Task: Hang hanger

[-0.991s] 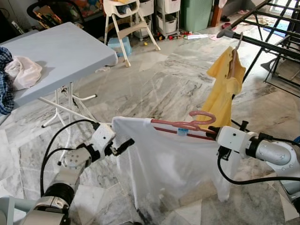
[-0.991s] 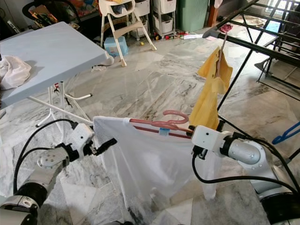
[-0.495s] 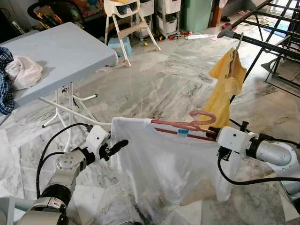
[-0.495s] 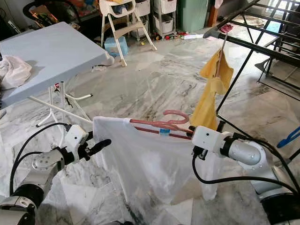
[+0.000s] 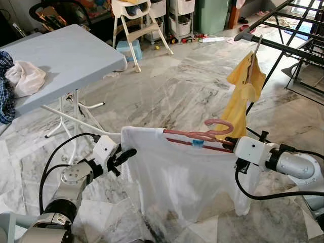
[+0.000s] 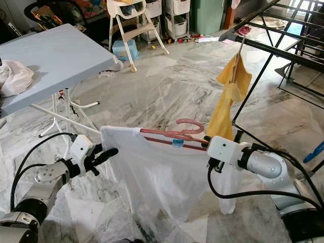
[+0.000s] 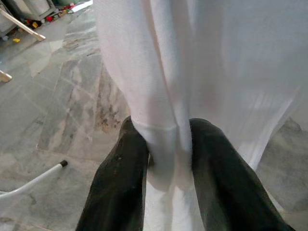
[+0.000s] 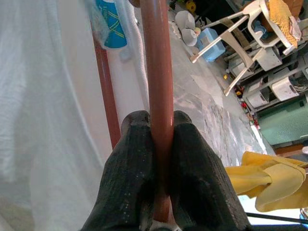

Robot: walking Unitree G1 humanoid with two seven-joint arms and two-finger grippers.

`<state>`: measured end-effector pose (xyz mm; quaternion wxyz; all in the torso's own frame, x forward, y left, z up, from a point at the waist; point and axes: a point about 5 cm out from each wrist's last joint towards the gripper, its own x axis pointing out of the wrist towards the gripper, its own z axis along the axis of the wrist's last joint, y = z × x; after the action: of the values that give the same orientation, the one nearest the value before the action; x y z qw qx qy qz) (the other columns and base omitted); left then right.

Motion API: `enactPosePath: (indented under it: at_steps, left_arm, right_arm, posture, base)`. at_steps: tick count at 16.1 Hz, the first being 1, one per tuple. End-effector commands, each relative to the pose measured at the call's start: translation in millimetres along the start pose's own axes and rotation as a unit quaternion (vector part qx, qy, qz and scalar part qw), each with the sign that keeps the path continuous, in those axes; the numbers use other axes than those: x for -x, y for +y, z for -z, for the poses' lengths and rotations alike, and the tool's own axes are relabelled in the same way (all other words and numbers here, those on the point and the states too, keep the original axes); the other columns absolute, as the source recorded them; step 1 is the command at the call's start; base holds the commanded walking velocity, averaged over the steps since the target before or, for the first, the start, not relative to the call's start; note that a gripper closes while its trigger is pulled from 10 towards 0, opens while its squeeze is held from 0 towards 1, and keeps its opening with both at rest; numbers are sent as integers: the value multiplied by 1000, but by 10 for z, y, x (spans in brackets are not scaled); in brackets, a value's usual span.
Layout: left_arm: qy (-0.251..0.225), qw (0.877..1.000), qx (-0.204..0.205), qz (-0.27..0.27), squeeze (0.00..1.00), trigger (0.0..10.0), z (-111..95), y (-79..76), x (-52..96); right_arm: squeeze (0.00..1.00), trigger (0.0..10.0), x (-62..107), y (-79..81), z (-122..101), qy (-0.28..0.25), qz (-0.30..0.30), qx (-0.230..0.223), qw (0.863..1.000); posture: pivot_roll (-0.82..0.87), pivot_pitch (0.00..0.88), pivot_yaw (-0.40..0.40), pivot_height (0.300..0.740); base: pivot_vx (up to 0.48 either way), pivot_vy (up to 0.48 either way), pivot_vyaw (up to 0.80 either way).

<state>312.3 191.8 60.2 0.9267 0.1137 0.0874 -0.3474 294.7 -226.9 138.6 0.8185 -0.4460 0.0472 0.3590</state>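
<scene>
Change: your left gripper [image 5: 130, 152] barely moved, still on the white shirt [image 5: 187, 177].
Left gripper: pinched the shirt's sleeve edge.
Right gripper [image 8: 161, 144]: clamped on the pink hanger [image 5: 202, 135].
Hanger: held mid-air, short of the drying rack [image 5: 283, 43].

Home interior, lived-in family room doubling as laundry area. I'm standing on a grey-veined marble tile floor [image 5: 182, 86]. Far left: folding table [image 5: 66, 55] with a pale blue top and white tube legs, crumpled white cloth [image 5: 24, 77] and a blue checked garment [image 5: 5, 91] heaped on it. Far centre: white baby high chair [image 5: 135, 23], small blue stool [image 5: 126, 48] by it, plastic drawer units [image 5: 181, 17], a green bin [image 5: 211, 15], small toys scattered on the floor [image 5: 190, 38]. Right: black metal drying rack [image 5: 283, 43] with a yellow garment [image 5: 242, 93] hanging off it. Daylight coming in far right.
</scene>
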Motion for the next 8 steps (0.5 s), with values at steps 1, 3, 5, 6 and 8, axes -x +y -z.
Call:
enactPosePath:
  at_steps: [1,3,5,6,8]
  left_arm:
    - [10,1000,5,-10,0,0,41,42,60]
    - [10,1000,5,-10,0,0,41,42,60]
    - [-11,995,21,-98,0,0,-39,238,103]
    - [-36,979,45,-196,0,0,-125,443,168]
    - [-42,974,49,-217,0,0,-142,483,185]
  right_arm:
    - [0,0,30,-97,-116,-30,24,4,999]
    - [0,0,30,-97,-116,-30,24,4,999]
    - [0,0,22,-85,-118,-33,22,3,999]
    - [0,0,11,-63,-120,-38,19,1,999]
    - [0,0,2,-49,-124,-40,17,0,999]
  posture:
    - [-229,54,138,740]
    - [-229,54,138,740]
    - [-228,44,133,740]
    - [-227,44,133,740]
    - [-227,44,133,740]
  base:
    - [0,0,0]
    - [0,0,0]
    - [0,0,0]
    - [0,0,0]
    - [0,0,0]
